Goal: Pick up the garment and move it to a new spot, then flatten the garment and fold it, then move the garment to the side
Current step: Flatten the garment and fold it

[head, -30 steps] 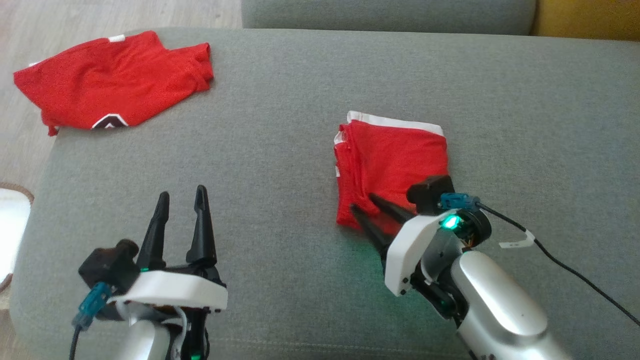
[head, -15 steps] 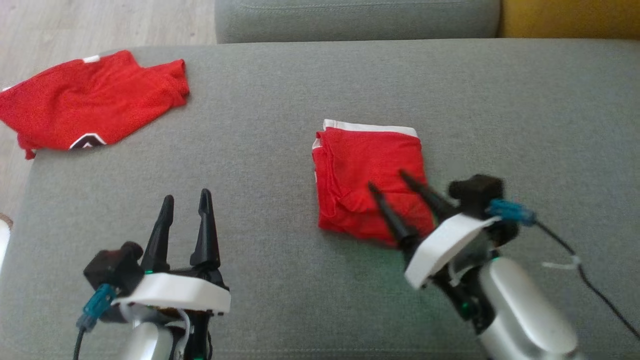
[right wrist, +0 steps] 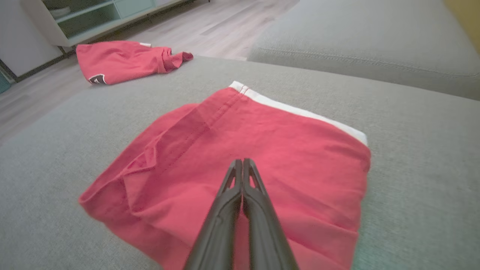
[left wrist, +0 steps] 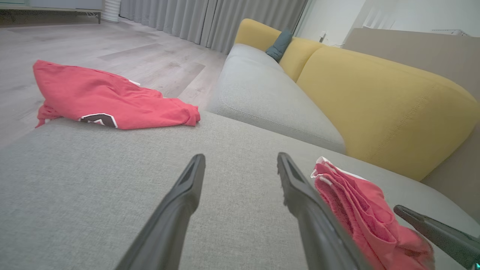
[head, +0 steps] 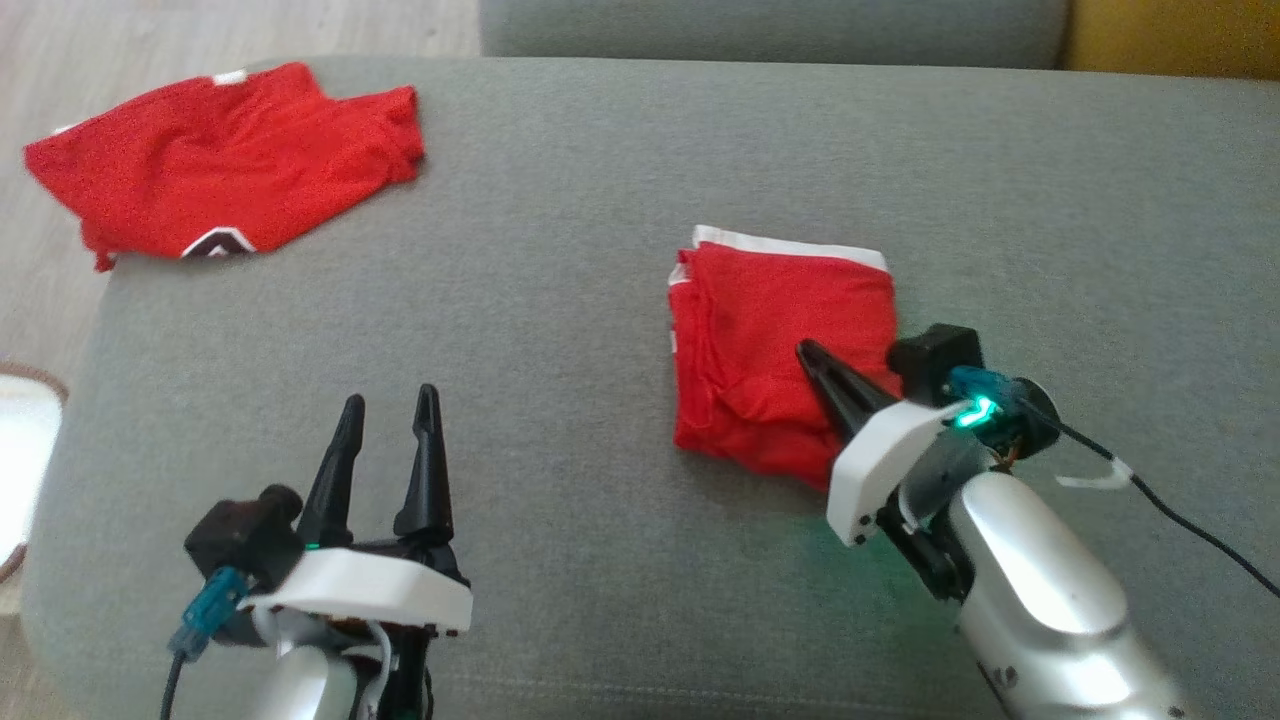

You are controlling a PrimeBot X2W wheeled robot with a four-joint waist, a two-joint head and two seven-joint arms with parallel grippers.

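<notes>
1. Now the folded garment (head: 760, 310) lies mid-sofa (head: 600, 200), well apart from another red garment (head: 220, 160).
2. The right gripper (head: 808, 350), fingers pressed together and pinching nothing, sits over its near part, probably to push it aside.
3. The left gripper (head: 390, 397) hovers spread, out of the way.

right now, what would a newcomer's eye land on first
A folded red garment with white trim lies mid-cushion on the grey sofa, the right gripper shut, its tips over the garment's near part. A second red garment, crumpled, sits at the far left corner; the left gripper stands open.
</notes>
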